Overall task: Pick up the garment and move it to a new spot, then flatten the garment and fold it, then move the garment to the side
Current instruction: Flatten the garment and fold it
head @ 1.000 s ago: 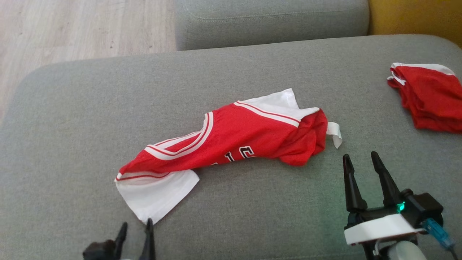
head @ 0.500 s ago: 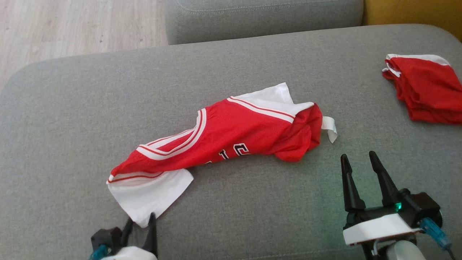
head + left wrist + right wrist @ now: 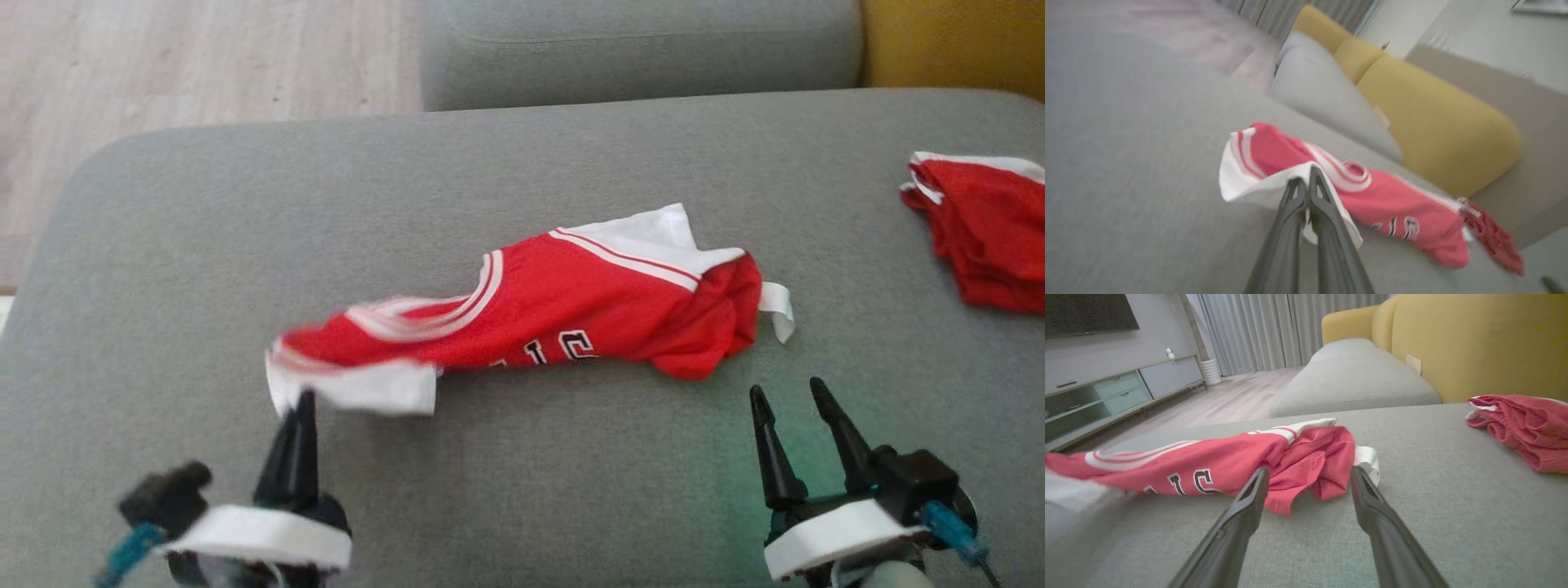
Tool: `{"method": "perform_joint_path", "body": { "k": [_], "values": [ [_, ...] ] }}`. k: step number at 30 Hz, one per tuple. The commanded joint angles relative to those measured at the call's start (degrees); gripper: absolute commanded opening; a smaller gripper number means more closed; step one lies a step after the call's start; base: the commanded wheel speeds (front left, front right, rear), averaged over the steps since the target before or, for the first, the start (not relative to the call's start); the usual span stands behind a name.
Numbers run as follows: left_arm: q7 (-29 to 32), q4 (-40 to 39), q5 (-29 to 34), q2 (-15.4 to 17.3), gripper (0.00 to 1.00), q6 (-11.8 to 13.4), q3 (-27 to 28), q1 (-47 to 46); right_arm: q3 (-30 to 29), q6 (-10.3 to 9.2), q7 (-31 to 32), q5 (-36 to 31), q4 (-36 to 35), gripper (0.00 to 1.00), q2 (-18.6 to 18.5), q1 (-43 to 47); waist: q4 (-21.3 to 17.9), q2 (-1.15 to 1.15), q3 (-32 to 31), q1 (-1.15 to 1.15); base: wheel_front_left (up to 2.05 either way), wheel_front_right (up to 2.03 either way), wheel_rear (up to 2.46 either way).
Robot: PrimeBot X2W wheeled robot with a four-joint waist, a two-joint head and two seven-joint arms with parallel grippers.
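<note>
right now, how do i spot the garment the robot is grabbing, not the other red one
Look at the grey sofa seat. Across its middle lies a crumpled red jersey, its white sleeve pinched by the left fingers. Unlike the folded red pile at the right, it shows black lettering.

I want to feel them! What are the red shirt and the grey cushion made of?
The red shirt looks like thin sports mesh: tiny holes show at its crumpled end, and it flops in soft folds. The grey cushion looks like matte woven cloth, probably over soft padding: a fine weave shows, and its corners are rounded.
</note>
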Motion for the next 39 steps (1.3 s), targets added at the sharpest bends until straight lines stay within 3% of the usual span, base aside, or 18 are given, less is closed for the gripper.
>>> {"method": "perform_joint_path", "body": {
  "k": [1,4,12,18,29,31,32,35,39],
  "values": [
    [-0.29,-6.14,-2.39,0.39,0.00,-0.38,1.99,-1.90,1.80,-0.05,-0.35,0.62,-0.28,1.00,-1.54,-3.82,1.21,0.00,-0.43,0.00,0.00,0.00,0.00],
    [0.22,-16.05,-7.42,0.95,0.00,-0.60,2.41,-2.15,2.58,-0.05,-0.35,1.17,1.81,1.00,-2.15,-5.53,2.04,0.00,-0.70,0.00,0.00,0.00,0.00],
    [3.52,-32.05,-16.19,3.41,0.00,-0.59,3.31,-2.41,3.96,-0.05,-0.35,1.91,3.79,1.00,-2.18,-6.97,2.08,0.00,-0.24,0.00,0.00,0.00,0.00],
    [3.48,-25.94,-13.67,5.36,0.00,2.76,6.18,-0.44,5.82,-0.05,-0.35,2.75,9.18,1.00,-2.15,-8.61,1.13,0.00,0.41,0.00,0.00,0.00,0.00],
    [1.87,-19.35,-12.29,4.19,0.00,1.52,3.43,-2.08,13.94,-0.05,-0.35,12.21,24.31,1.00,-2.57,-17.50,3.92,0.00,1.00,0.00,0.00,0.00,0.00],
    [1.79,-18.63,-12.27,4.28,0.00,1.28,3.07,-2.61,17.33,-0.05,-0.35,14.14,27.99,0.10,-2.84,-19.76,4.57,0.00,0.98,0.00,0.00,0.00,0.00],
    [1.76,-18.44,-12.32,4.32,0.00,1.23,3.05,-2.76,17.84,-0.05,-0.35,14.86,28.48,0.00,-2.86,-20.31,4.69,0.00,0.94,0.00,0.00,0.00,0.00],
    [1.62,-18.19,-13.08,4.26,0.00,1.04,3.31,-3.38,17.98,-0.05,-0.35,16.39,26.80,0.00,-3.39,-21.51,4.70,0.00,0.84,0.00,0.00,0.00,0.00],
    [1.68,-18.60,-14.11,4.71,0.00,0.65,3.53,-4.91,12.34,-0.05,-0.35,14.29,19.22,0.00,-5.41,-22.97,3.45,0.00,0.75,0.00,0.00,0.00,0.00]
  ]
}}
